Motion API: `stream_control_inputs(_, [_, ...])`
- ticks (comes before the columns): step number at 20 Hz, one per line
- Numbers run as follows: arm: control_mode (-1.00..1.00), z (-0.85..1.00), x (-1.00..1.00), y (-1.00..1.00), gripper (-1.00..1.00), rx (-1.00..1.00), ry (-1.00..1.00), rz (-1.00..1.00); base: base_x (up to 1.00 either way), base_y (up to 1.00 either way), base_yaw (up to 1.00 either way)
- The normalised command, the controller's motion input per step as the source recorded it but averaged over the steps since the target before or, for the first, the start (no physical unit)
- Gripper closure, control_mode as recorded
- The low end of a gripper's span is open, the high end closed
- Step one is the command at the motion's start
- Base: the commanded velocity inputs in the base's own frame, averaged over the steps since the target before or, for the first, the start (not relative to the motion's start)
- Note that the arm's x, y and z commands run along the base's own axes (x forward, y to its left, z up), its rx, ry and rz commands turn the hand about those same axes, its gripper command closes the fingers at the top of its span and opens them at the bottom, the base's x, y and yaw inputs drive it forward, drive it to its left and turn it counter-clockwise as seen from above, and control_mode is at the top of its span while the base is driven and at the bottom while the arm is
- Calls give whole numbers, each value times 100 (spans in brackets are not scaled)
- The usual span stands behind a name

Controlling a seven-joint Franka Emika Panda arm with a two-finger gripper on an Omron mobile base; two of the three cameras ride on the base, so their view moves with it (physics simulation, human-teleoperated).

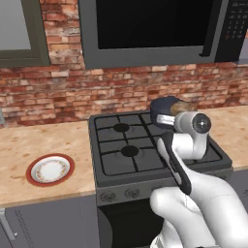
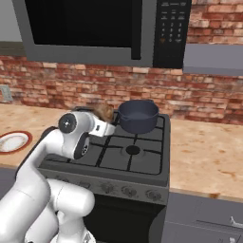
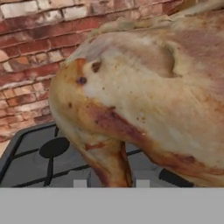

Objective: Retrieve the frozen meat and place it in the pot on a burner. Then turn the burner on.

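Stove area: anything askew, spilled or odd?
Nothing stands out. The deep blue-grey pot sits upright on the back right burner of the dark grey gas stove. The gripper is shut on the lumpy golden-brown chicken piece, held above the stove beside the pot. The red-rimmed white plate lies flat on the counter.

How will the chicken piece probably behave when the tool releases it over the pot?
The frozen meat looks lumpy and rounded, so it may roll or tumble on landing. It keeps its shape in the tool, so probably stiff. The pot looks deep, so it should stay inside.
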Motion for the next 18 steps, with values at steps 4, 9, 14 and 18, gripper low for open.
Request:
stream_control_inputs(4, [-100,0,30,-39,100,1,23,-1,0,0,0])
stream_control_inputs(9, [-100,0,30,-28,100,1,8,0,0,0,0])
stream_control_inputs(14, [-100,0,34,-6,100,0,10,0,0,0,0])
stream_control_inputs(18, [-100,0,36,0,100,0,3,0,0,0,0])
